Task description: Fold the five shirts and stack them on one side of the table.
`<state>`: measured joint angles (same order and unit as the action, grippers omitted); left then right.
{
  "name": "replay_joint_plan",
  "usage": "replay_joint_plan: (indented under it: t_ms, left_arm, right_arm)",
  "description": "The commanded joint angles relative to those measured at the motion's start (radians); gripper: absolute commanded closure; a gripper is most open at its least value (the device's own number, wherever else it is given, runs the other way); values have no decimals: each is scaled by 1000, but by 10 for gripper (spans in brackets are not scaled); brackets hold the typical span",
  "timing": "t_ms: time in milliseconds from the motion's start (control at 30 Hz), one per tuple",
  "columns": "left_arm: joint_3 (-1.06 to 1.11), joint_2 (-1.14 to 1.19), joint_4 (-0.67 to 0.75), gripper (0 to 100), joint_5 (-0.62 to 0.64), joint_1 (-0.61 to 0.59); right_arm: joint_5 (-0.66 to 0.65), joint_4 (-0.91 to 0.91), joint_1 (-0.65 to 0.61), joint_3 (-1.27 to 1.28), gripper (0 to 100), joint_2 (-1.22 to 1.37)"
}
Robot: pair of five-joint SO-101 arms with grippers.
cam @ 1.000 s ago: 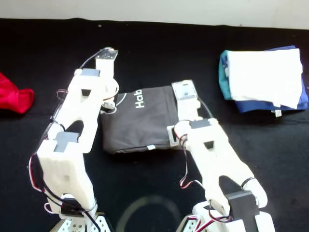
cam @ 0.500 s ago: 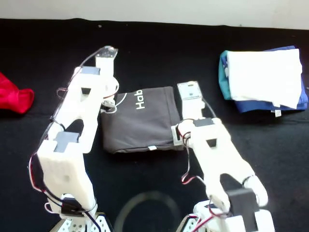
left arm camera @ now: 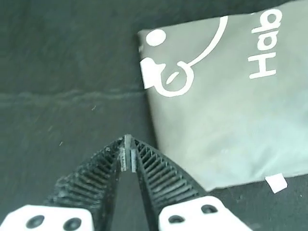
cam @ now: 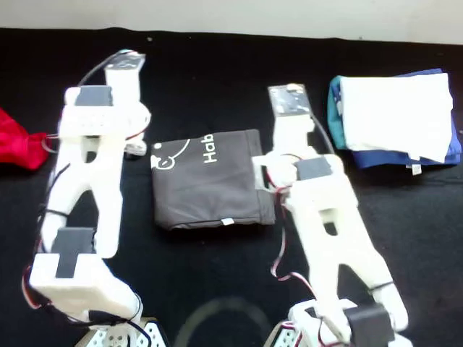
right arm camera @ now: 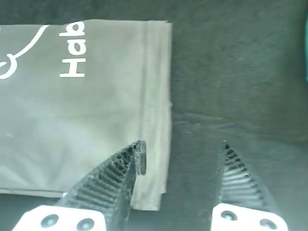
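Observation:
A folded dark grey shirt [cam: 210, 181] with white print lies flat in the middle of the black table. My left gripper [left arm camera: 127, 153] hovers over bare cloth just off the grey shirt's [left arm camera: 226, 106] printed corner, shut with nothing in it. My right gripper [right arm camera: 183, 159] stands open above the grey shirt's [right arm camera: 82, 110] opposite folded edge, one finger over the fabric and one over the table. In the high view the left arm [cam: 98, 144] rises at the shirt's left and the right arm [cam: 304, 173] at its right. A stack of folded shirts [cam: 394, 116], white on blue and teal, sits at the far right. A crumpled red shirt [cam: 20, 143] lies at the left edge.
The black tablecloth [cam: 239, 72] covers the whole table, with open room behind the grey shirt and in front of it. A pale wall [cam: 231, 14] runs along the far edge. Red and black cables hang from both arms.
Both arms have lifted and drawn back from the grey shirt. The left one swung out to the left, the right one toward the far right. The shirt stays flat in place.

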<state>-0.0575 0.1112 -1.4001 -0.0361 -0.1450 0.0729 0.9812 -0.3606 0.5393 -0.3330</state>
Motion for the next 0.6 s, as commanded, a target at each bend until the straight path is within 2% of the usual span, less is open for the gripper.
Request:
replay_joint_plan:
  t_ms: [0,100,167,367,467,567]
  left_arm:
    - [47,-113,-12,992,3,-45]
    - [143,-191,-5,992,0,-73]
    - [211,-245,26,992,0,-91]
    - [412,-404,141,992,-8,-134]
    - [496,-461,186,992,-78,-134]
    - [553,-504,219,992,-89,-134]
  right_arm:
    - [92,53,-58,-162,724,124]
    - [219,113,-70,-302,643,268]
    - [267,154,-70,-392,622,364]
    - [281,277,-73,-645,622,618]
    - [282,305,-70,-745,622,713]
    - [282,343,-70,-817,622,786]
